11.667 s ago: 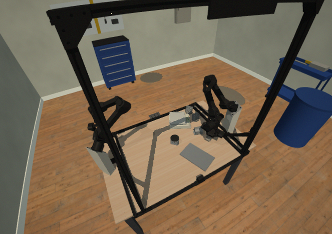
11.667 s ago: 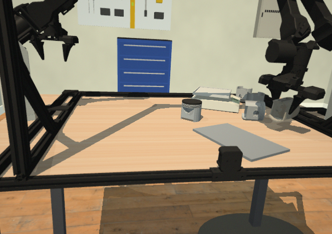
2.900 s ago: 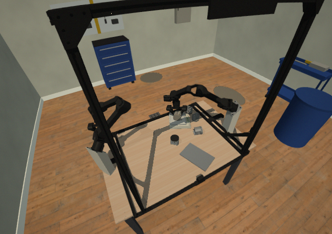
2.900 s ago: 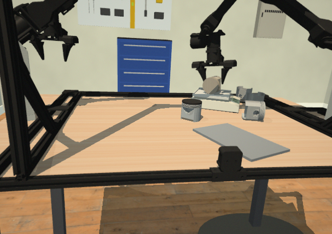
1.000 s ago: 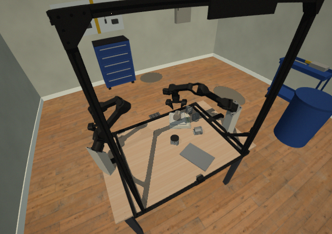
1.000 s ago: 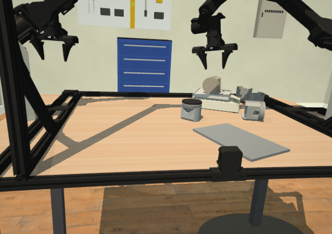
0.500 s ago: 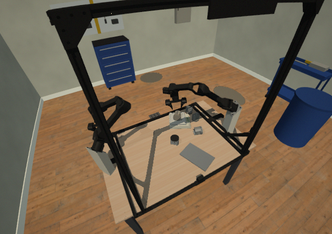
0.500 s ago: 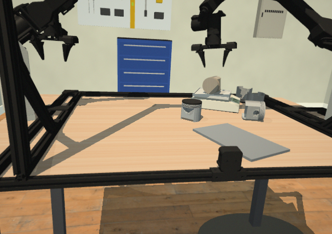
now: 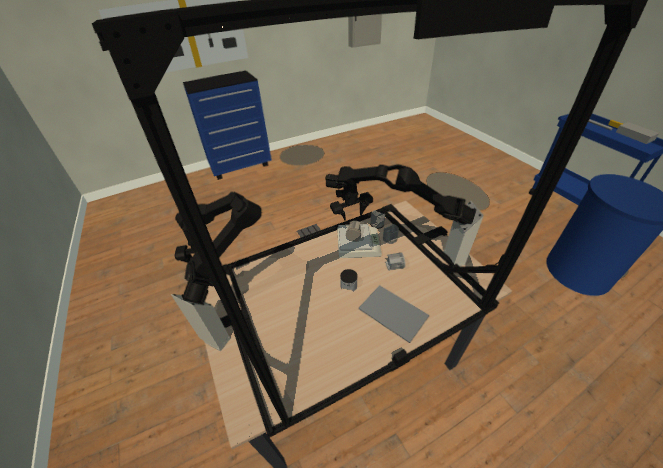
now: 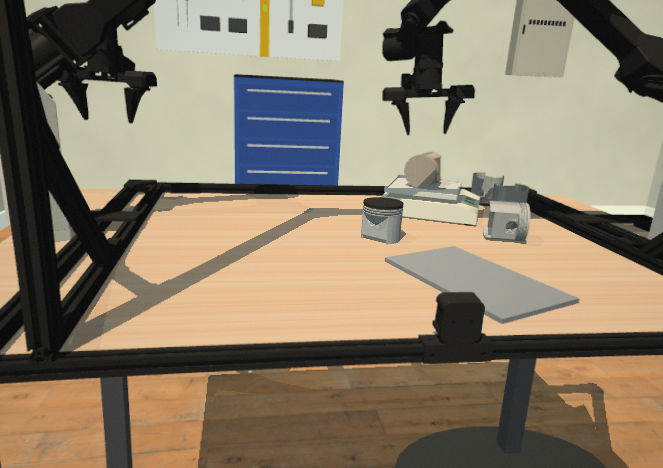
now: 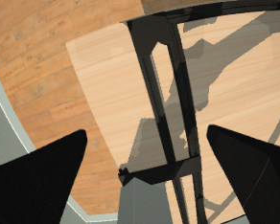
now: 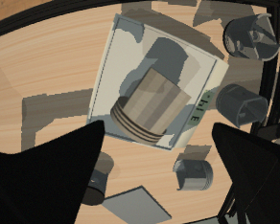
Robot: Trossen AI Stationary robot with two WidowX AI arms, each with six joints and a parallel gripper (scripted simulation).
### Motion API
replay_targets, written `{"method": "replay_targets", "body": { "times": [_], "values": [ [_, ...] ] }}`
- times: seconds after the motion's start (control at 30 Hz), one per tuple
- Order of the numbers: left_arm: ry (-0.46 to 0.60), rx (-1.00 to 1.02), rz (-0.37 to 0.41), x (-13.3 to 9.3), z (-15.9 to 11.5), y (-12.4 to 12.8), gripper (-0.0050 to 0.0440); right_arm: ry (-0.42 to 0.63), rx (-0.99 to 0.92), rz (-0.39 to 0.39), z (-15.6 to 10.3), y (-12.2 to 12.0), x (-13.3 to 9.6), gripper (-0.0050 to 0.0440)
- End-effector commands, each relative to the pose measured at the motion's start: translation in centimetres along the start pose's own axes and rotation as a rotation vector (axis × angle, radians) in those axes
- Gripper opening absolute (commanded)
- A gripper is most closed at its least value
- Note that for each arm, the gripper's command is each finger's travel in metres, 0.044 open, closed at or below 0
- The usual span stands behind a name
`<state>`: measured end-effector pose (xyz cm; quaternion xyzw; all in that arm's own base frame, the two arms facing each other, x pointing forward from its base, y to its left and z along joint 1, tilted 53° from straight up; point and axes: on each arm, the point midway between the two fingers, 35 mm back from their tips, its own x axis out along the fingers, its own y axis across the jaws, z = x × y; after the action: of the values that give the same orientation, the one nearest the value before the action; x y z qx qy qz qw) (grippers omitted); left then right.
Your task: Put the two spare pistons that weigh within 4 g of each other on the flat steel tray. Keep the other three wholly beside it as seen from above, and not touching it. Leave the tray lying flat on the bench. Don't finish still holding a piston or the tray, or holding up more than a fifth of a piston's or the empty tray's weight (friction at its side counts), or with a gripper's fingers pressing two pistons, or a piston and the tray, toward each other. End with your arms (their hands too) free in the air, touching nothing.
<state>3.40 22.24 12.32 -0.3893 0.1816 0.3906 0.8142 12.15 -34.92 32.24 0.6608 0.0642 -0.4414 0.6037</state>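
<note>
The right gripper [image 9: 353, 216] [image 10: 426, 133] [image 12: 159, 124] is open and empty, in the air above the scale. A tan piston [image 9: 353, 230] [image 10: 422, 169] [image 12: 151, 105] lies on its side on the scale pan. A black-topped piston [image 9: 348, 280] [image 10: 381, 220] [image 12: 95, 195] stands upright on the bench. A light grey piston [image 9: 395, 261] [image 10: 506, 221] [image 12: 195, 175] lies on its side. Two darker pistons, one [image 9: 377, 219] [image 12: 251, 38] farther back and one [image 9: 390, 232] [image 12: 241, 104] nearer, are beside the scale. The steel tray [image 9: 393, 312] [image 10: 481, 281] [image 12: 136, 206] lies flat, bearing nothing. The left gripper [image 10: 109, 119] [image 11: 147, 131] is open and empty, in the air.
The scale [image 10: 436, 212] [image 12: 103, 81] stands at the back right of the bench; its display [image 12: 199, 107] shows digits that I cannot read surely. A black frame [image 9: 343, 397] [image 10: 232, 353] borders the bench, with uprights at its corners. A black camera block [image 9: 399, 355] [image 10: 458, 320] sits on the front rail near the tray.
</note>
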Motion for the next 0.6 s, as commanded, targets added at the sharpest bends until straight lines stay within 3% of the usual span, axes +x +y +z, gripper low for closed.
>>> {"method": "replay_targets", "body": {
  "times": [0.0, 0.57],
  "values": [
    [-0.001, 0.0, -0.002, 0.0, 0.0, -0.03, 0.044, -0.016, -0.115, 0.007, -0.14, 0.03, -0.31, 0.0378],
    [-0.001, 0.0, -0.002, 0.0, 0.0, -0.03, 0.044, -0.042, -0.513, 0.032, -0.14, 0.03, -0.31, 0.0378]
  ]
}}
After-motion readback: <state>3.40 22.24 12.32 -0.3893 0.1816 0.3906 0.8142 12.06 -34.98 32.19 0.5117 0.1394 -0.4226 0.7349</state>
